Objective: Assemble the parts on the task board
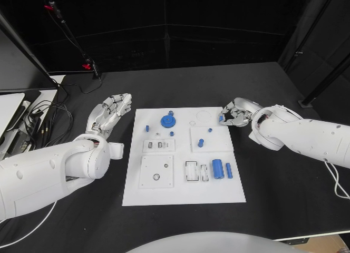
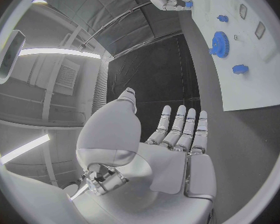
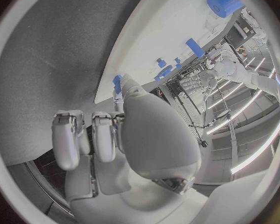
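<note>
**Small blue piece pinched at the board's far right edge**

The white task board (image 1: 183, 195) lies flat in the middle of the black table (image 1: 289, 190). At its far right edge the right hand (image 1: 234, 113) holds a small blue part (image 1: 221, 118) between curled fingertips; the right wrist view shows the same blue piece (image 3: 117, 80) at the fingertips, right at the board's rim (image 3: 134, 55).

On the board, a blue gear (image 1: 168, 122) lies near the far edge, with a small blue peg (image 1: 147, 128) to its left and another small blue piece (image 1: 172, 134) just on the near side of it. A short blue peg (image 1: 201, 142) sits on a raised square plate right of centre, and one more tiny piece (image 1: 210, 129) lies beyond it. Nearer the robot, a thick blue cylinder (image 1: 217, 168) and a thinner blue rod (image 1: 229, 170) lie side by side, beside rectangular slots.

The left hand (image 1: 110, 113) is off the board's left edge, over the bare table, holding nothing; its fingers (image 2: 177, 127) are stretched out straight and close together, thumb apart.
</note>
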Action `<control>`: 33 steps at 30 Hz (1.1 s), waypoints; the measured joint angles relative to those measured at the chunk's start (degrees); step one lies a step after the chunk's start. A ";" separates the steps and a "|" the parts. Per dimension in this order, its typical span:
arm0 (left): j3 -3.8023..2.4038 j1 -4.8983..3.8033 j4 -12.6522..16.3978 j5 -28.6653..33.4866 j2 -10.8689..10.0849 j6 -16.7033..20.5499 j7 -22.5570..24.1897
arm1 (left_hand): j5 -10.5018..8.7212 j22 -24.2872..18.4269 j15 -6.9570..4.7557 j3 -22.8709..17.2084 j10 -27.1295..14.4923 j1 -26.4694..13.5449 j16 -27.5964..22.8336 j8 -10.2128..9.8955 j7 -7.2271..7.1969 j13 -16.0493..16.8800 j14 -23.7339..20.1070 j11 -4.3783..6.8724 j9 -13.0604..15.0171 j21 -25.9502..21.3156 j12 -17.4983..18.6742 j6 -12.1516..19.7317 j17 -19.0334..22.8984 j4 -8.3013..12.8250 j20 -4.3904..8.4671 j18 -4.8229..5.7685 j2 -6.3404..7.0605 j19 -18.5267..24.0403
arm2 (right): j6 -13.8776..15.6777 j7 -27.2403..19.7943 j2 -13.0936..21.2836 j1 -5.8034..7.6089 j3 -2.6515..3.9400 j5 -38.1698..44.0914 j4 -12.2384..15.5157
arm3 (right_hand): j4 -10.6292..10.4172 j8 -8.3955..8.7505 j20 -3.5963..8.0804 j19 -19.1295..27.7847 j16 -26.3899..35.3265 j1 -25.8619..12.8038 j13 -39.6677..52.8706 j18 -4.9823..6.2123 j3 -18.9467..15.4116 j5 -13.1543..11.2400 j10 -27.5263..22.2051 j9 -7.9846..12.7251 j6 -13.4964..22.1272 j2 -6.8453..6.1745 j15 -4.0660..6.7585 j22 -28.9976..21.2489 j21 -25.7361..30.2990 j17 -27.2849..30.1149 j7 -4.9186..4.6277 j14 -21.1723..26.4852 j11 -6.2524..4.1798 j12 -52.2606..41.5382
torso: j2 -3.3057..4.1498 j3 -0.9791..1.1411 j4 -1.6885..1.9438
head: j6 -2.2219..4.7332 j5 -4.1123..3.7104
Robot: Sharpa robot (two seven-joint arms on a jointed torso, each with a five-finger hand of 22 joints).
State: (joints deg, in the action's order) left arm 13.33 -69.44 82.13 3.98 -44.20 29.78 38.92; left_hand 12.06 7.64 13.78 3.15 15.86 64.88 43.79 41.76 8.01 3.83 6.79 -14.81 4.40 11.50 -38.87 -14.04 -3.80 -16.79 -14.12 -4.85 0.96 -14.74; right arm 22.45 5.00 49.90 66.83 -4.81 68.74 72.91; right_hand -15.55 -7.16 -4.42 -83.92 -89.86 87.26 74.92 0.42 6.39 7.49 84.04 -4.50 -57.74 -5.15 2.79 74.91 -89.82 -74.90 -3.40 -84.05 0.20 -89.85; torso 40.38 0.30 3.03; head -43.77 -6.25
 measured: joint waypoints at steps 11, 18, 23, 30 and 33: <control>0.00 0.00 0.01 0.00 -0.04 0.00 0.00 | 0.21 0.00 0.00 0.00 0.00 0.00 0.00 0.00 0.00 0.00 0.00 0.00 -0.09 0.00 0.00 0.00 -0.01 0.00 0.00 0.00 0.00 0.00 | 0.23 -0.17 -0.02 0.00 0.01 0.00 0.23 | 1.29 -1.32 0.00 0.00 0.00 0.62 0.00 0.00 1.24 0.46 0.00 -0.16 -5.15 2.02 0.00 0.00 0.00 0.00 -0.40 0.00 0.00 0.00 | -0.04 0.01 0.00 | 0.01 0.08; 0.00 0.00 0.01 0.00 -0.07 0.01 0.00 | 0.21 -0.01 0.00 0.00 0.00 0.00 0.00 0.00 0.00 0.00 0.00 0.00 -0.09 0.22 0.00 0.00 0.00 0.00 -0.21 0.00 0.00 0.21 | 2.63 -1.09 -0.04 -0.07 0.00 -0.35 0.90 | 2.17 -1.27 0.00 0.00 0.00 1.10 0.00 0.00 1.95 2.84 -0.12 -0.11 -5.17 2.66 0.00 0.00 0.00 0.00 -0.41 0.00 0.16 0.00 | -0.05 -0.01 -0.04 | 0.11 0.12; 0.00 0.00 0.03 0.00 -0.08 0.01 0.00 | 0.22 -0.01 0.00 0.00 0.00 0.00 0.00 0.00 0.00 0.00 0.00 0.00 -0.09 0.22 0.00 0.00 -0.01 0.00 -0.21 0.00 0.00 0.21 | 5.76 -2.29 0.14 -0.08 0.00 -2.34 2.28 | 3.05 -0.58 0.00 0.00 0.00 1.18 0.00 0.00 2.04 4.93 -0.20 -0.10 -5.17 3.02 -0.35 0.00 0.00 0.00 -0.41 0.09 0.63 0.00 | -0.04 -0.01 -0.04 | 0.35 0.51; 0.01 0.00 0.02 0.00 -0.12 0.01 0.00 | 0.21 -0.01 0.00 0.00 0.00 0.23 0.00 0.00 0.00 0.00 0.00 0.00 -0.08 0.22 0.00 0.00 -0.01 0.00 -0.21 0.00 -0.23 0.21 | 8.82 -3.57 1.67 0.00 0.06 -6.27 7.28 | 3.26 -0.08 0.00 0.00 0.00 0.80 0.00 0.00 1.94 6.66 0.01 -0.06 -5.15 3.40 -0.44 0.00 0.00 0.00 -0.42 0.00 0.84 0.00 | -0.07 -0.01 0.03 | 0.35 0.90; 0.02 0.00 -0.08 0.00 -0.09 0.02 0.00 | 0.21 -0.01 0.00 0.00 0.00 0.23 0.00 0.00 0.00 0.00 0.00 0.00 -0.08 0.22 0.00 0.00 -0.01 0.00 -0.21 0.00 -0.23 0.21 | 9.23 -3.64 2.04 0.23 0.11 -7.34 9.95 | 3.26 0.08 0.00 0.00 0.00 0.65 0.00 0.00 1.93 6.83 0.01 0.00 -5.15 3.55 -0.44 0.00 0.00 0.00 -0.43 0.00 0.84 0.00 | -0.10 -0.05 0.07 | 0.12 0.98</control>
State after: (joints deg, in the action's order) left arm 13.35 -69.44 82.05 3.98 -44.29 29.80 38.92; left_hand 12.27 7.62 13.78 3.15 15.86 65.12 43.79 41.76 8.01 3.83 6.79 -14.81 4.31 11.72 -38.87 -14.04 -3.80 -16.79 -14.33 -4.85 0.73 -14.53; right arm 31.68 1.36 51.94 67.06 -4.71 61.40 82.86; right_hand -12.29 -7.07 -4.42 -83.92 -89.86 87.91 74.92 0.42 8.32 14.32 84.04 -4.50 -62.89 -1.61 2.35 74.91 -89.82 -74.90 -3.82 -84.05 1.04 -89.85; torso 40.28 0.25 3.09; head -43.65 -5.27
